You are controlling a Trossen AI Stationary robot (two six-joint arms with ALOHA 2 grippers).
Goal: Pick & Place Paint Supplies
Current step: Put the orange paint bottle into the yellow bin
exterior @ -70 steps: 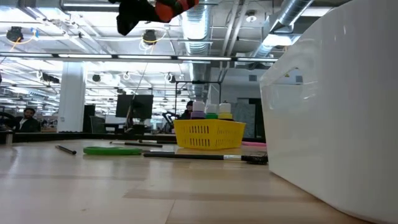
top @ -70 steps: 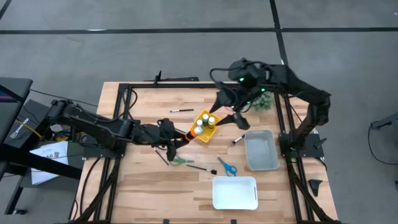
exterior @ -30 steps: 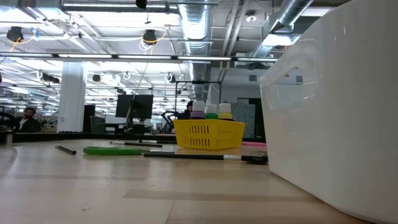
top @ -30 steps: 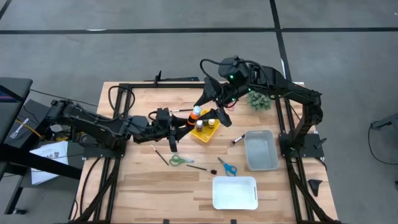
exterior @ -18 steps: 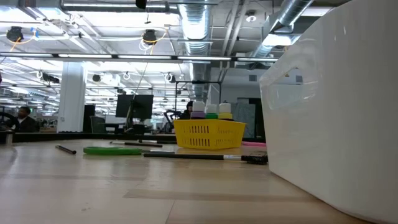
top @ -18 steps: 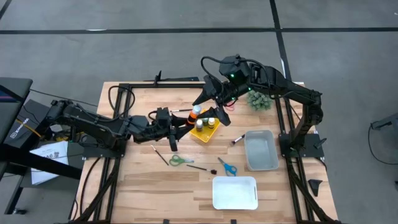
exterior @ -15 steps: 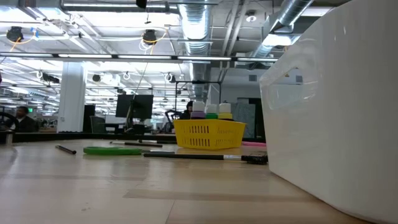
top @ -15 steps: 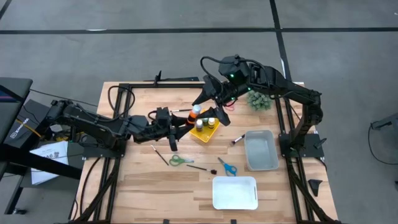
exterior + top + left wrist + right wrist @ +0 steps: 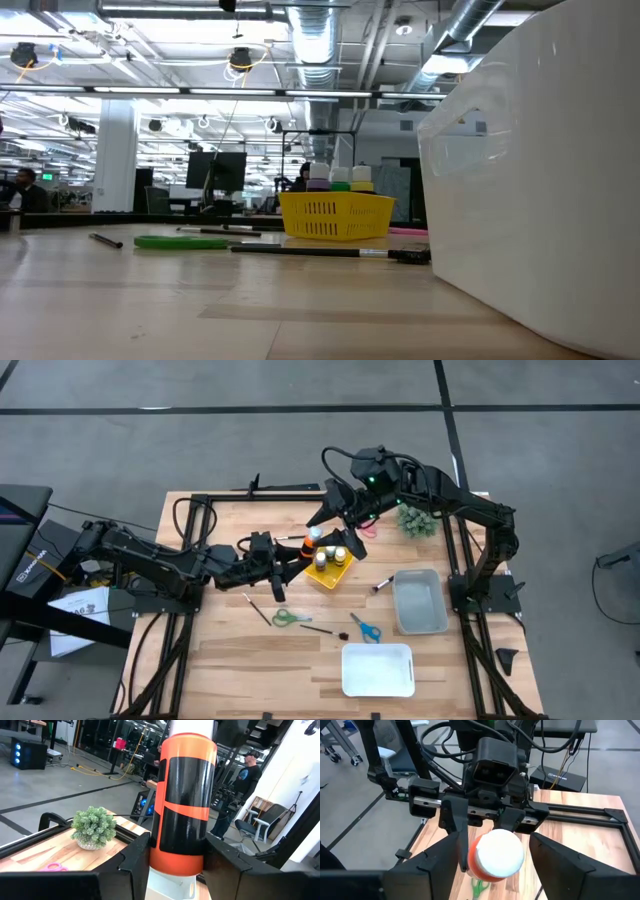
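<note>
L pincer point(image 9: 296, 557) clamped on orange bottle point(image 9: 312, 543), upright, cap up, just off yellow basket point(image 9: 331, 563) at its 10 o'clock. R pincer point(image 9: 330, 530) spread wide, straddling the cap from 1 o'clock; nearer arm for handover.

Low view, the white bin point(image 9: 530, 180) runs off the right edge and hides that side of the bench. Orange bottle point(image 9: 182, 800) top is cut off in the left wrist view.
</note>
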